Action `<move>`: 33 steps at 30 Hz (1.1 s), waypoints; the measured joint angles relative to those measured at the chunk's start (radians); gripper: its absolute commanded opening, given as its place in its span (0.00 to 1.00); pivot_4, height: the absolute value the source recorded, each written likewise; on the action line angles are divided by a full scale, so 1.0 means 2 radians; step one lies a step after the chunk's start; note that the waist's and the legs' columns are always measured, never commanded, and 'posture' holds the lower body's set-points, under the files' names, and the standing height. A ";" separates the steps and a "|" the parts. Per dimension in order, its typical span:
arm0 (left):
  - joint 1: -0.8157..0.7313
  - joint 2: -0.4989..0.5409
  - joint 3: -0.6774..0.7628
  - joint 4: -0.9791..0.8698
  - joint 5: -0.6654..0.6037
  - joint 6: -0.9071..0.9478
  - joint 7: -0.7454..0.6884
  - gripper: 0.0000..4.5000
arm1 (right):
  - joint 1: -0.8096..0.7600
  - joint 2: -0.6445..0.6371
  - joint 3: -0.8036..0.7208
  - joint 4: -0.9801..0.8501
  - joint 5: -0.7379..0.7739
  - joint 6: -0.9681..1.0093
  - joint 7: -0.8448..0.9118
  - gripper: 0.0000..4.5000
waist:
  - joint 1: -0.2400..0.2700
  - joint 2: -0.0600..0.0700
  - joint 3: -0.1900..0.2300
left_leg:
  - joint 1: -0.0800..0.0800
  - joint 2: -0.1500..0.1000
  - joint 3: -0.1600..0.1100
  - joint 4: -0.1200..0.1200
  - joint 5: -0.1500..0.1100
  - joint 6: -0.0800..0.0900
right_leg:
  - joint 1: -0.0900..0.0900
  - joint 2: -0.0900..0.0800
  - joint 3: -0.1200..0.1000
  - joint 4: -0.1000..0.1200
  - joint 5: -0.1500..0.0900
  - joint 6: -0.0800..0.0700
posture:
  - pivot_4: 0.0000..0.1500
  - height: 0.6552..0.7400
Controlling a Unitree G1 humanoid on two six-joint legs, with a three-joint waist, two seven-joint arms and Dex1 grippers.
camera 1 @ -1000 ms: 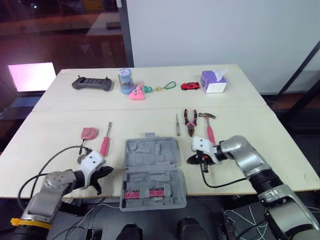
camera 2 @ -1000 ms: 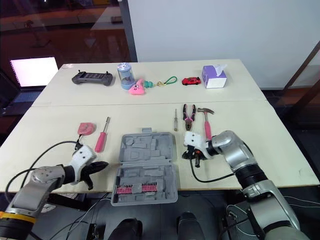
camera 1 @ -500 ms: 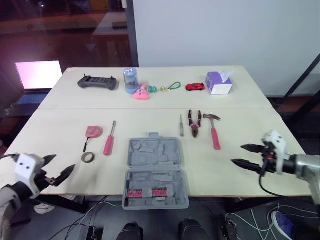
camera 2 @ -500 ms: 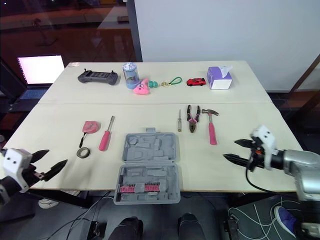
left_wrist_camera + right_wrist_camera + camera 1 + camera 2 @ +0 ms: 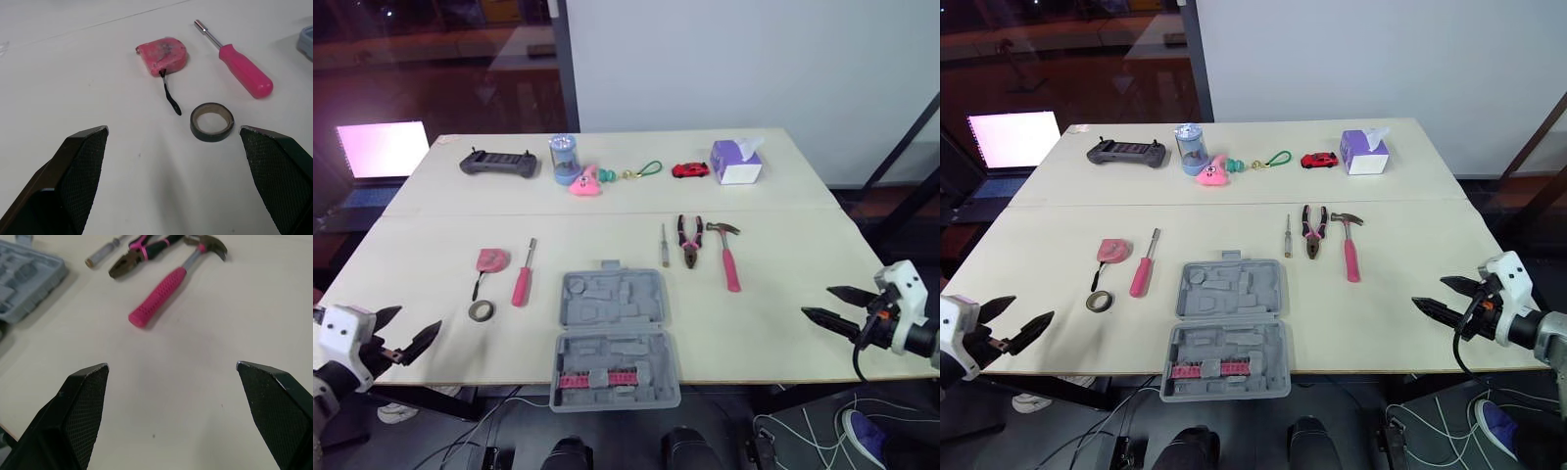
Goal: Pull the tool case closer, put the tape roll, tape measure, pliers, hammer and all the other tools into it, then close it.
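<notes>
- At the near edge of the table (image 5: 783, 196) the tool case (image 5: 612, 338) lies open and flat, its front half reaching slightly past the edge. It is judged to be close enough already.
- A second ago both grippers were held low against the case, one at each side. They have since been drawn back and outward, well apart from it.
- The left gripper (image 5: 416, 321) is now held off the table's left front corner, with its fingers spread wide and nothing between them.
- The right gripper (image 5: 817, 301) is held at the right front edge, also spread wide and empty.
- From this it is judged that the pulling step is finished and the loading step has not yet begun.
- The moulded hollows of the case are seen empty, apart from a row of small pink pieces in the front half.
- To the left of the case lie the tape roll (image 5: 481, 310), the tape measure (image 5: 491, 259) and a pink screwdriver (image 5: 522, 279).
- Behind and to the right of the case lie a thin screwdriver (image 5: 664, 245), the pliers (image 5: 690, 238) and the hammer (image 5: 726, 257).
- The tape roll is nearest the left gripper and the hammer's handle nearest the right, so either could reasonably be taken first.
</notes>
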 measured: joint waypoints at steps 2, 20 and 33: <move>0.003 0.000 0.000 -0.010 -0.004 0.003 -0.002 1.00 | -0.001 0.000 0.008 -0.016 0.006 0.007 -0.002 0.98 | 0.000 0.000 0.000 | 0.000 0.000 0.000 0.000 0.000 0.000 | 0.000 0.000 0.000 0.000 0.000 0.000 | 1.00 1.00; 0.155 -0.108 0.005 -0.315 -0.051 0.098 0.100 1.00 | -0.254 0.008 0.250 -0.175 0.080 0.147 0.059 0.98 | 0.001 -0.001 0.000 | -0.001 0.000 0.000 0.000 0.000 0.000 | 0.000 0.000 0.000 -0.001 0.000 0.000 | 1.00 1.00; 0.224 -0.176 0.005 -0.377 -0.053 0.095 0.158 1.00 | -0.338 0.023 0.325 -0.093 0.034 0.113 0.106 0.98 | 0.015 -0.001 0.000 | -0.001 0.000 0.000 0.000 0.000 0.000 | 0.000 0.000 -0.001 -0.004 0.001 0.000 | 1.00 1.00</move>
